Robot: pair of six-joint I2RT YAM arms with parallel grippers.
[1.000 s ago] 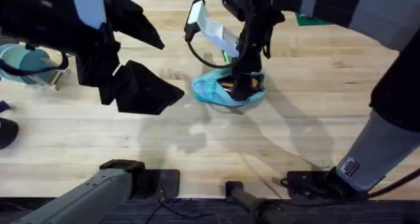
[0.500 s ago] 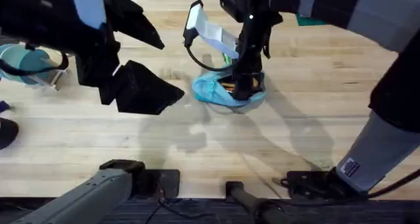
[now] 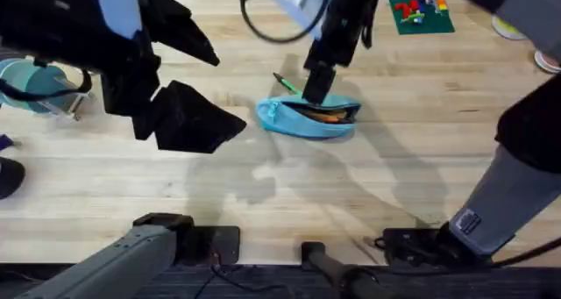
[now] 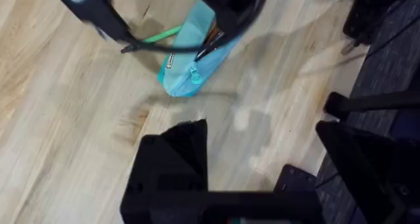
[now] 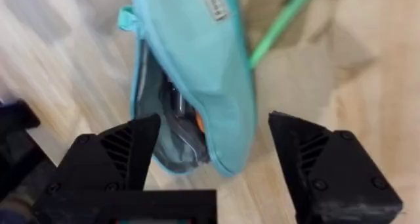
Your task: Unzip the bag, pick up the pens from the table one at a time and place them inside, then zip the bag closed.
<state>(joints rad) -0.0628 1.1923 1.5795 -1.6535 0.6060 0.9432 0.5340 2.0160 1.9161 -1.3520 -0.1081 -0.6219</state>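
So my right gripper [image 5: 213, 152] is hanging just above the bag [image 3: 308, 117], jaws spread wide and holding nothing. The bag lies flat on the table [image 3: 421, 159], near the middle, and its zipper is open along the top. Looking down from my right wrist I can see dark stuff and something orange inside the opening, but I can't tell exactly what it is. One green pen [image 3: 287, 83] is out on the wood, right behind the bag, with one end tucked up against it. My left gripper [image 4: 262, 171] is parked well off to the left side of the table, up high, jaws also wide open and empty. From that wrist I can see the bag and the green pen poking out from behind it.
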